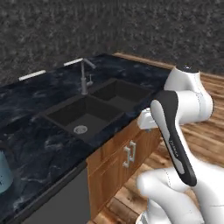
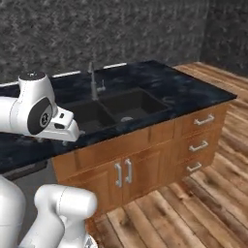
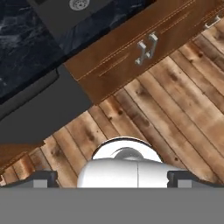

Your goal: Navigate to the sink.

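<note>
Ahead of the base, against a rough dark grey stone wall [image 1: 131,22], runs the dark blue-black marbled stone worktop [image 1: 30,144], carried on warm brown wooden cabinets [image 2: 145,160] with silver bar handles, above a brown plank floor [image 2: 193,213]. Set into the worktop is the black rectangular double-basin sink [image 1: 94,109], lying left of centre in the left base view and near the middle in the right base view [image 2: 118,109]. The white arm with dark joints [image 1: 183,113] stands folded between the cameras and the cabinet front, its upper link level with the sink's near rim. Beside the cabinets, under the worktop's left stretch, sits a flat dark grey appliance front [image 1: 61,205]. At the sink's far rim, between the two basins, rises the slim grey metal faucet [image 1: 84,76], its spout reaching toward the right basin. A pale blue-grey rounded container [image 1: 3,173] stands at the left edge of the worktop. A round silver drain [image 1: 80,129] shows in the left basin. In the hand view the gripper [image 3: 112,177] points down at the floor before the cabinets; the jaws stand wide apart, holding nothing.
</note>
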{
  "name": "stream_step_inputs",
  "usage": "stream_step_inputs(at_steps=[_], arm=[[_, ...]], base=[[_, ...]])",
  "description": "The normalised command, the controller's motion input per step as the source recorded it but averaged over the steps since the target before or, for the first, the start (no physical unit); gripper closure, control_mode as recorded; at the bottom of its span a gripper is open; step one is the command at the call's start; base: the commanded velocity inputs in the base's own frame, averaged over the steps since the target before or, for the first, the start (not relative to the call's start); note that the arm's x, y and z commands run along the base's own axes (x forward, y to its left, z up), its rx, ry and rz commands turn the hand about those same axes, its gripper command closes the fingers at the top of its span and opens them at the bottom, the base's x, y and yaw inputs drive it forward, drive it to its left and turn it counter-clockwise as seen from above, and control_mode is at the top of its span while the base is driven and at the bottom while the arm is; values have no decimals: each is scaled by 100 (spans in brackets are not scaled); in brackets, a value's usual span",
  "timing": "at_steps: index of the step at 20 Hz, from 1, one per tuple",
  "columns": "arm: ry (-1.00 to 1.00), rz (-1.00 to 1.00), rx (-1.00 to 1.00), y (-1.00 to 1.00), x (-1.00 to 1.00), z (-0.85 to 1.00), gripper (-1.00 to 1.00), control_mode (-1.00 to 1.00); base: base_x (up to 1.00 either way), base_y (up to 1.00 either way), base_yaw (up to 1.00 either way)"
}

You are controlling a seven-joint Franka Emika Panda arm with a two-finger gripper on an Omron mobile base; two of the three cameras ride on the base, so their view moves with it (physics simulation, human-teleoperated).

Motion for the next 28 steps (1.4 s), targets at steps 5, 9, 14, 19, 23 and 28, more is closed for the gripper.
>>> stream_step_inputs(at_steps=[5,9,14,19,23,28], arm=[[0,0,0,0,0,0,-100,100],[0,0,0,0,0,0,-100,100],[0,0,0,0,0,0,-100,100],[0,0,0,0,0,0,-100,100],[0,0,0,0,0,0,-100,100],[0,0,0,0,0,0,-100,100]], base=[[66,-3,99],[81,-75,66],[76,-100,13],[66,-100,3],[72,-100,18],[17,-86,23]])
